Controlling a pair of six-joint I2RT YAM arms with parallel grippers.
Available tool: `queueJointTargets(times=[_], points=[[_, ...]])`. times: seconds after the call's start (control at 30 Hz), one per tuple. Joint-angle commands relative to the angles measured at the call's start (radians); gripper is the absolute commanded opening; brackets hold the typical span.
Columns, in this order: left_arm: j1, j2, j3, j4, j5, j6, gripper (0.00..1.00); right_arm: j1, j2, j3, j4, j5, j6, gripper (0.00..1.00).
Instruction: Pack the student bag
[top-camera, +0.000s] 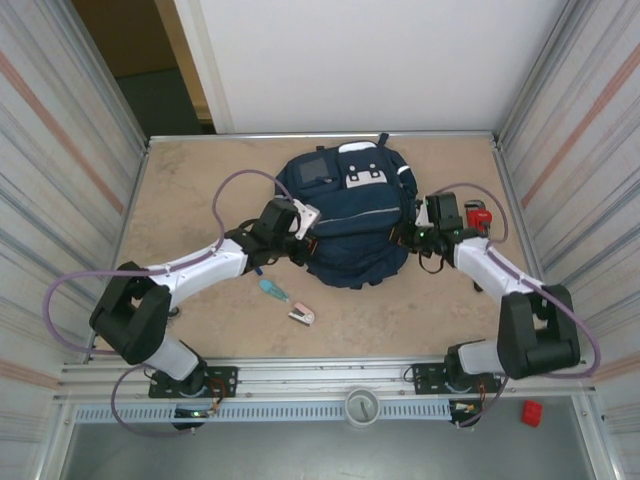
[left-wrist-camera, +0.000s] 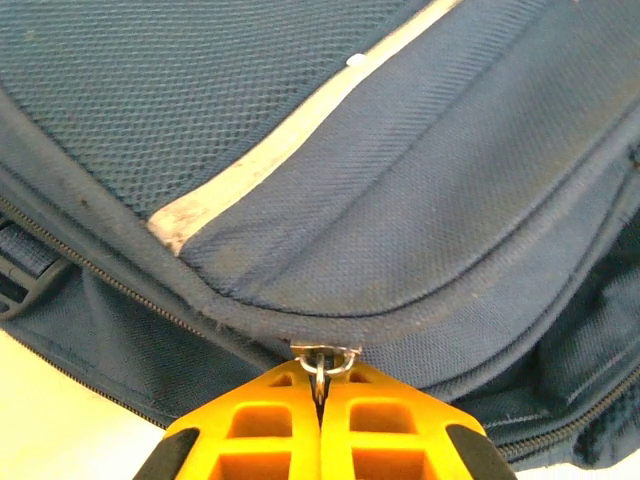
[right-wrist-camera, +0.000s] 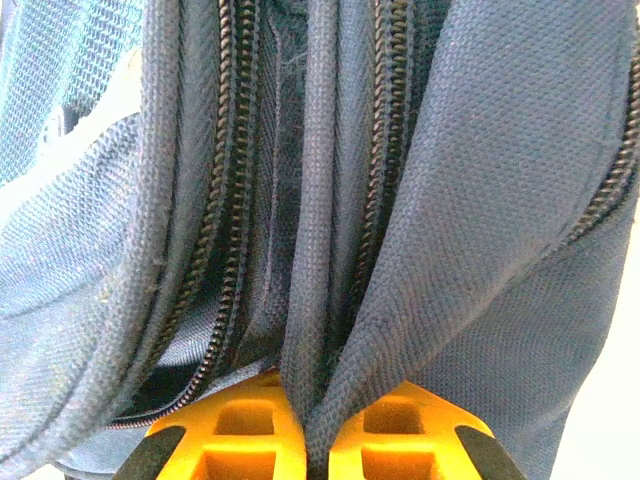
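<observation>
**A:** Where's the student bag (top-camera: 350, 215)?

**B:** It's the large navy blue fabric backpack with white patches. It lies front-up on the sandy tabletop (top-camera: 190, 190), a little toward 12 o'clock from the middle. Its carry loop is at the 12 o'clock end, so I'd say the top points there and the long axis runs from 12 to 6.

**A:** And the claws?

**B:** The left claw (left-wrist-camera: 320, 395) is at the bag's 9 o'clock flank. Its orange fingers are pressed together on the small metal zipper pull (left-wrist-camera: 322, 362). The right claw (right-wrist-camera: 306, 420) is at the 3 o'clock flank, clamped on a raised fold of navy fabric (right-wrist-camera: 310, 250) between two zipper tracks.

**A:** How will it handle?

**B:** Soft and floppy, I'd guess. The woven cloth slumps and creases, so it will sag rather than hold a shape. It looks bulky more than heavy, and it isn't fragile. The weave is coarse enough not to slip.

**A:** Best places to hold it?

**B:** The zipper pull for running the zip, and a piped seam or fold opposite to brace it. A slim teal pen-like item (top-camera: 272, 290) lies at 7 o'clock from the bag, apart from it.
</observation>
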Motion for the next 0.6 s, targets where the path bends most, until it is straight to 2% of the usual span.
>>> queueJointTargets(times=[0.0,0.03,0.13,0.2,0.3,0.4,0.47,0.57], points=[[-0.002,-0.017,0.009,-0.007,0.082,0.014,0.00,-0.054,0.131,0.202,-0.069,-0.002,-0.083,0.03],[-0.013,-0.010,0.016,0.003,0.109,0.009,0.00,-0.072,0.171,0.249,-0.091,-0.020,-0.088,0.06],[-0.060,0.014,0.041,0.044,0.151,-0.027,0.00,-0.114,0.248,0.344,-0.124,-0.020,-0.077,0.24],[-0.085,0.028,0.054,0.074,0.165,-0.068,0.00,-0.109,0.234,0.342,-0.125,0.001,-0.072,0.42],[-0.109,0.053,0.073,0.084,0.146,-0.109,0.00,-0.073,0.142,0.236,-0.115,0.034,-0.072,0.63],[-0.125,0.066,0.091,0.066,0.115,-0.102,0.00,-0.040,0.011,0.065,-0.077,0.043,-0.038,0.89],[-0.126,0.069,0.096,0.067,0.118,-0.100,0.00,-0.002,-0.055,-0.053,-0.003,0.019,0.011,0.95],[-0.126,0.069,0.097,0.065,0.126,-0.089,0.00,0.079,-0.071,-0.122,0.083,0.019,0.051,0.97]])
